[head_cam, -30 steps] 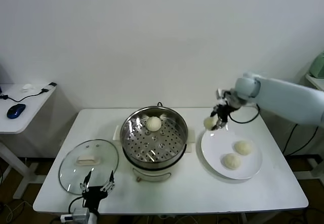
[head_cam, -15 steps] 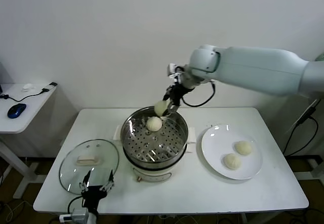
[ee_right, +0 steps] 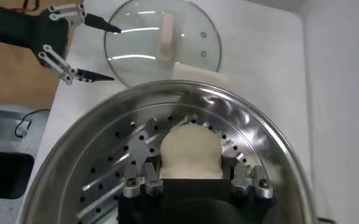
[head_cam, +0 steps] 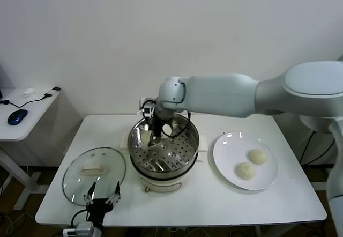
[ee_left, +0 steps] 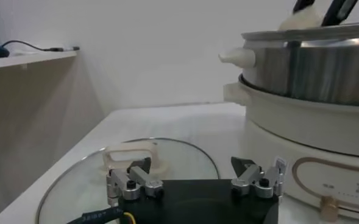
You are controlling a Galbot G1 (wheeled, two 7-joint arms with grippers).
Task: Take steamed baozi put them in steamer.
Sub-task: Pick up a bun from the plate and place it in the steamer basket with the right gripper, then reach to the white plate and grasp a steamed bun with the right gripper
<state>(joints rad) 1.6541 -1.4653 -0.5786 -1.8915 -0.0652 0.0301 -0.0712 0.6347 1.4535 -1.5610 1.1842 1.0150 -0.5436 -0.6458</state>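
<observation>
swinging over from the flat white plate [head_cam: 221,161], right gripper [head_cam: 150,135], clamped on a cream-white pleated baozi [ee_right: 189,150], now hangs inside the shiny steel steamer [head_cam: 187,159], perforated tray just below; left gripper [head_cam: 102,199] idles spread beside it.

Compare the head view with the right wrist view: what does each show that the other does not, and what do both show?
Only the head view shows the white plate with two baozi on it, and the side table with a blue mouse.

Only the right wrist view gives a close-up of the right gripper shut on a baozi, close above the perforated tray.

Both show the steamer, the glass lid beside it, and the left gripper, open near the lid.
</observation>
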